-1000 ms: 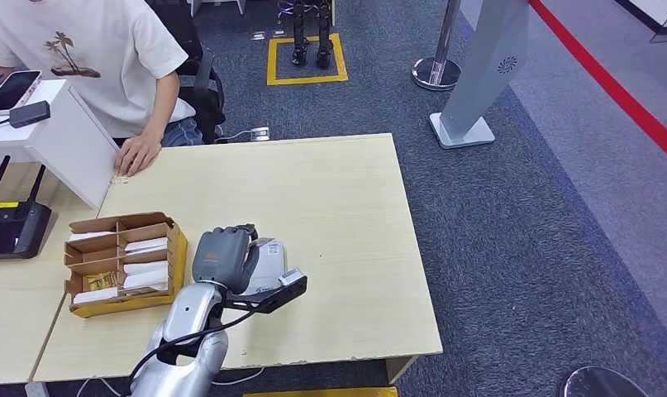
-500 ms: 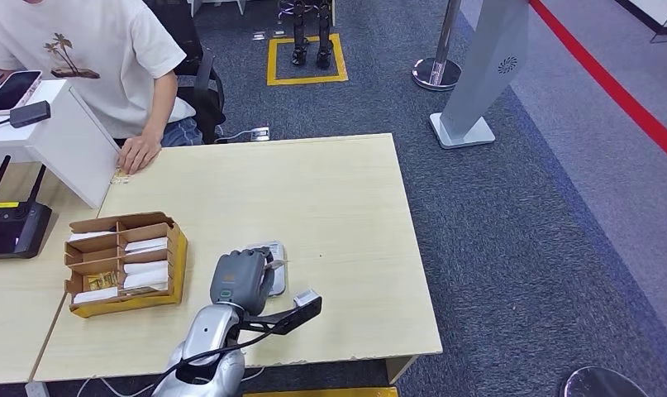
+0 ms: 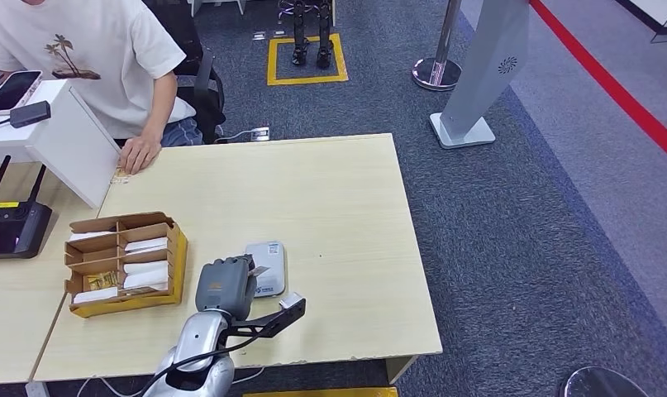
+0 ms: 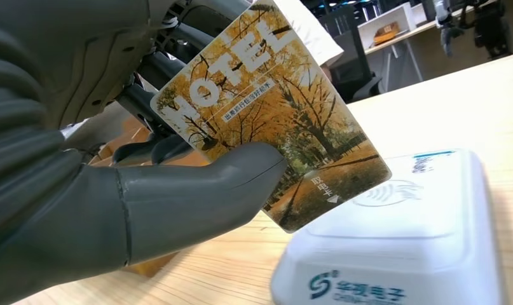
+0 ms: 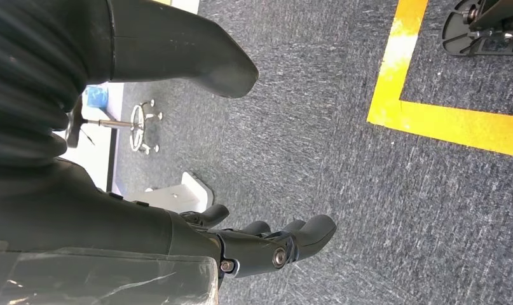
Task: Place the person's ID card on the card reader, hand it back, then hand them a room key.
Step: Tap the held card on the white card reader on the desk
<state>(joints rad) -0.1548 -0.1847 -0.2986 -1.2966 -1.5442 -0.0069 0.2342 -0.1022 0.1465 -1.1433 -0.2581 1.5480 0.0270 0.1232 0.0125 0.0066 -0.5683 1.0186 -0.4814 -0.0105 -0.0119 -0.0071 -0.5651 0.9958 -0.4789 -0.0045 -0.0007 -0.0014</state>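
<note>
Left wrist view: left hand (image 4: 114, 159) pinches room key (image 4: 273, 121) tilted just above card reader (image 4: 400, 254).

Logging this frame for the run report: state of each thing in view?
Left hand: holds the card, thumb pressed on its face.
Card: printed HOTEL, tilted over the near edge of the card reader.
Card reader: flat on the table, nothing lying on it.
Cardboard box: open, compartments hold white cards.
Right hand: empty, hanging over the carpet.
</note>
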